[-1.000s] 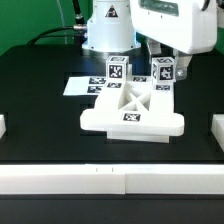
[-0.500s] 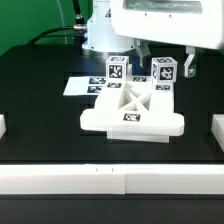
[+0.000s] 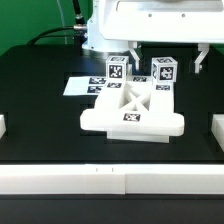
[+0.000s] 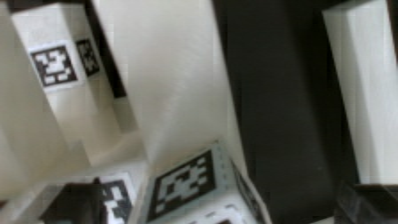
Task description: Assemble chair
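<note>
The chair (image 3: 132,110) stands mid-table: a white slab base carrying an X-braced frame, with two upright tagged posts behind it, one (image 3: 118,70) toward the exterior view's left and one (image 3: 163,70) toward its right. My gripper (image 3: 167,58) hangs just above, open, its dark fingertips (image 3: 132,52) spread wide to either side of the right-hand post without touching it. The wrist view is blurred. It shows a tagged white part (image 4: 187,185) between the open gripper (image 4: 217,205) fingers and another tagged post (image 4: 63,60) beside it.
The marker board (image 3: 80,86) lies flat behind the chair, toward the exterior view's left. A low white rail (image 3: 110,180) runs along the front edge, with white blocks at the left (image 3: 3,128) and right (image 3: 216,130) edges. The robot base (image 3: 100,35) stands behind.
The gripper has turned in place, so its fingers now straddle the right-hand post. The jaws have stayed open and the chair has not moved.
</note>
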